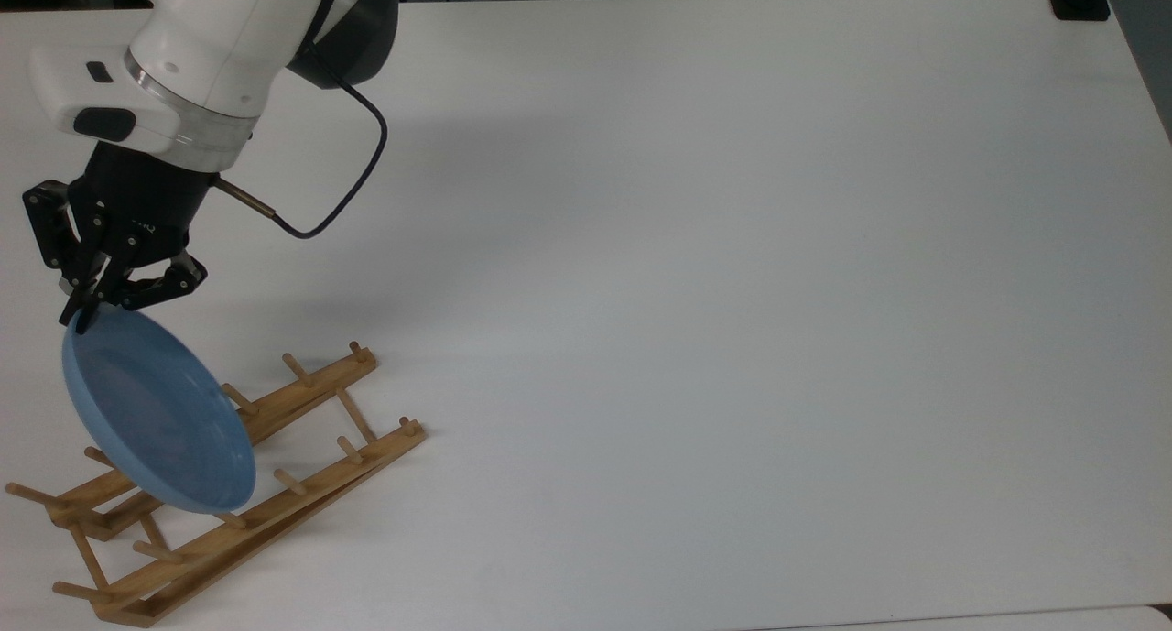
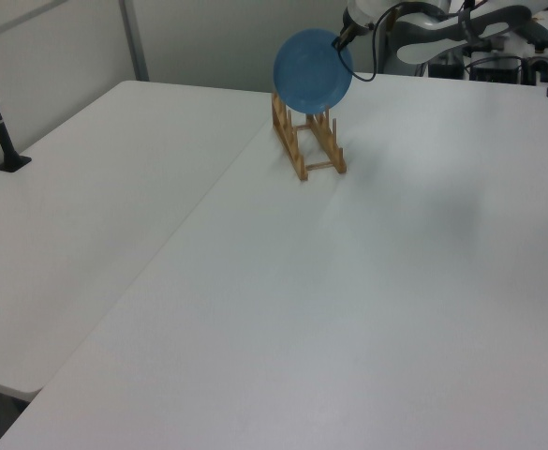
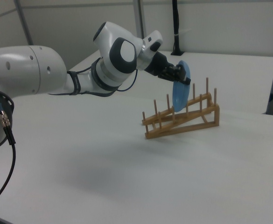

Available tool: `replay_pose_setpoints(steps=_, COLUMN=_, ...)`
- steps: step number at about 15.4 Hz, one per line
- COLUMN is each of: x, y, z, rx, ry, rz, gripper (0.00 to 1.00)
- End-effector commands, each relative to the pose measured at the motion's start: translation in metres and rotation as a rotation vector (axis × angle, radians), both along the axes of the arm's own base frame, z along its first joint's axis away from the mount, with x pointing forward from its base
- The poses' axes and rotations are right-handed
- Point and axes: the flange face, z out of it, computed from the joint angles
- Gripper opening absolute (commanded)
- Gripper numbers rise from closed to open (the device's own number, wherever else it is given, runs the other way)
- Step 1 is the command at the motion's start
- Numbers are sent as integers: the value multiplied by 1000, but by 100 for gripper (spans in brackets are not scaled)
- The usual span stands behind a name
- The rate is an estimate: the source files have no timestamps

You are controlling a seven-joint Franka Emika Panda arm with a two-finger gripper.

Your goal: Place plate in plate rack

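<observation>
1. From the top view, the gripper point(image 1: 81, 315) pinches the upper rim of the plate point(image 1: 156, 411), which hangs tilted over the far-left half of the rack point(image 1: 302, 484). Its lower edge sits low between the two rails, near the pegs. The step is best done by lowering slowly so the edge slips into one gap between pegs on both rails at once.

2. From the left view, the plate point(image 2: 312, 70) faces the camera, nearly upright above the rack point(image 2: 308, 142) on the counter point(image 2: 348, 300). Whether it touches the wood cannot be told. Keeping it square to the rails should stop it from wedging.

3. From the right view, the plate point(image 3: 179, 91) is edge-on, leaning among the tall pegs of the rack point(image 3: 183, 119), with the gripper point(image 3: 185, 79) clamped on its top. Release should wait until the rails carry the weight, or the glossy plate may roll.
</observation>
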Motion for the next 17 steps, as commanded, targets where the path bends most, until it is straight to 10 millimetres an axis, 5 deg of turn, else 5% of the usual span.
replay_pose_setpoints(steps=1, x=2, y=4, z=0, rx=-15, ry=-28, rz=14, gripper=49)
replay_pose_setpoints(steps=2, x=2, y=4, z=-1, rx=-16, ry=-26, rz=14, gripper=60)
replay_pose_setpoints(steps=6, x=4, y=11, z=-3, rx=-12, ry=-24, rz=24, gripper=74)
replay_pose_setpoints(steps=10, x=7, y=28, z=-1, rx=17, ry=-52, rz=12, gripper=100)
replay_pose_setpoints(steps=17, x=-8, y=83, z=38, rx=251, ry=-40, rz=-112, gripper=100)
